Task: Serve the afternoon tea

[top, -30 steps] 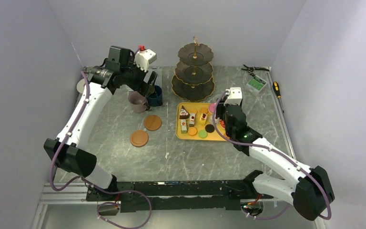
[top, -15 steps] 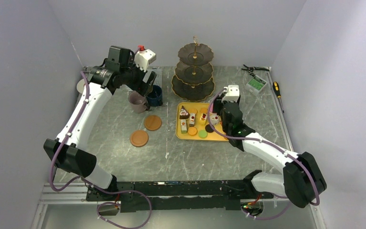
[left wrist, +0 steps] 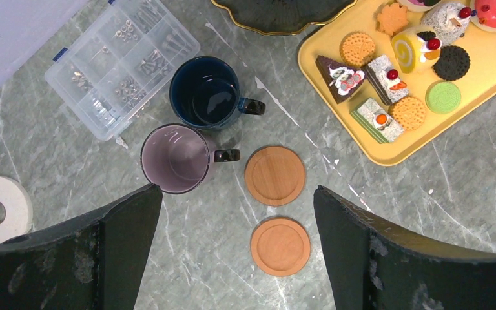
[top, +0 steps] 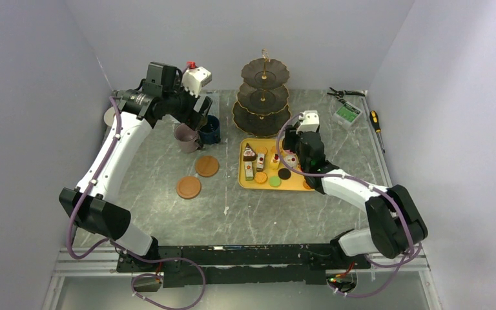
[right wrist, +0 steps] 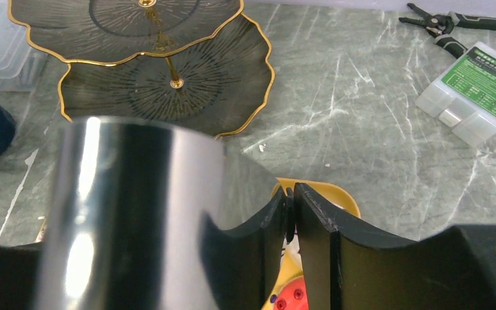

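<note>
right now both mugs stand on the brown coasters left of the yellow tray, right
No: the mauve mug and navy mug stand on the table beside the brown coasters, which are bare, left of the yellow tray. The left wrist view shows it.

The dark gold-trimmed stand [top: 263, 97] stands upright, far centre. To its left are the navy mug [left wrist: 205, 92] and the mauve mug [left wrist: 175, 159] – upright, close together. Two brown coasters [left wrist: 274, 175] lie nearer. Cake slices [left wrist: 340, 70], macarons [left wrist: 443, 97] and a pink donut [left wrist: 494, 10] fill the yellow tray [left wrist: 387, 152] – right of the coasters.
</note>
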`<state>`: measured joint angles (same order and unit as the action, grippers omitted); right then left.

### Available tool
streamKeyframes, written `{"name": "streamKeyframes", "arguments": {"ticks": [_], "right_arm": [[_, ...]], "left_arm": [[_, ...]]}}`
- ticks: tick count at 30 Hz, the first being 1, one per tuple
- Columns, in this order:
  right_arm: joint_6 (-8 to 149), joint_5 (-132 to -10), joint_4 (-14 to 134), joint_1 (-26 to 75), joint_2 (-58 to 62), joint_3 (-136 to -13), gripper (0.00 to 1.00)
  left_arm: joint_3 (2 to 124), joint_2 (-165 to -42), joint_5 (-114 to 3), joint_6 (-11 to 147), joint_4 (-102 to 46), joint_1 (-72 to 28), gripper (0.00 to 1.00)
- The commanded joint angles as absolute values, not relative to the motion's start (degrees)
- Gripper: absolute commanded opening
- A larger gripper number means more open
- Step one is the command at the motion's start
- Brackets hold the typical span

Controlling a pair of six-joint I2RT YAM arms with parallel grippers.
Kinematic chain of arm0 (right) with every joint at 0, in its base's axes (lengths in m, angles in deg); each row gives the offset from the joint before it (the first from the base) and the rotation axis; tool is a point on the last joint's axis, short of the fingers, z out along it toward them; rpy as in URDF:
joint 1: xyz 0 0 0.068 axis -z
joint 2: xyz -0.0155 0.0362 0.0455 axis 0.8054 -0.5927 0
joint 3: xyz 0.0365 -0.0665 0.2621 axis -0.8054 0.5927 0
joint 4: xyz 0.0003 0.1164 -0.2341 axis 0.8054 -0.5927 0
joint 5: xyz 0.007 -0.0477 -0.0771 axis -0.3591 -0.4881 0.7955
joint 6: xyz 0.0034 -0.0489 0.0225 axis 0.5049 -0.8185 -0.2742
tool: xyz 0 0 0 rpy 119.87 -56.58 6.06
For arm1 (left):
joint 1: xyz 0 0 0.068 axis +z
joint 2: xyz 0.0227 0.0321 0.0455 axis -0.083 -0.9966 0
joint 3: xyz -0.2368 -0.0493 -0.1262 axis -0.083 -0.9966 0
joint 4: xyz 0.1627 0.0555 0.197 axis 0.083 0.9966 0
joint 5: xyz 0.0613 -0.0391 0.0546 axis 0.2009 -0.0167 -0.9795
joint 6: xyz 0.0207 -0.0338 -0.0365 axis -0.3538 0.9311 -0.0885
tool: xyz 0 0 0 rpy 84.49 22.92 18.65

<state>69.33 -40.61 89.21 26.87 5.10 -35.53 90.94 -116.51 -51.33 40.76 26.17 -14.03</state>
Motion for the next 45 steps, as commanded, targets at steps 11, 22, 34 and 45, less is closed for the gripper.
{"name": "streamKeyframes", "arguments": {"ticks": [11, 22, 34, 45], "right_arm": [[66.45, -43.73, 96.11, 28.33, 0.18, -40.30, 0.64], [67.56, -45.30, 97.00, 28.91, -1.35, -38.46, 0.64], [68.94, -45.26, 97.19, 28.95, -1.58, -35.54, 0.62], [67.94, -47.35, 95.61, 28.95, 1.88, -36.20, 0.46]], "left_arm": [[90.84, -114.58, -49.41, 40.86, 24.23, -13.96, 0.94], [92.27, -115.48, -48.35, 41.02, 24.79, -13.96, 0.94], [91.87, -115.12, -48.18, 40.29, 24.40, -13.94, 0.94], [91.52, -115.05, -48.11, 40.42, 24.05, -13.96, 0.94]]}}
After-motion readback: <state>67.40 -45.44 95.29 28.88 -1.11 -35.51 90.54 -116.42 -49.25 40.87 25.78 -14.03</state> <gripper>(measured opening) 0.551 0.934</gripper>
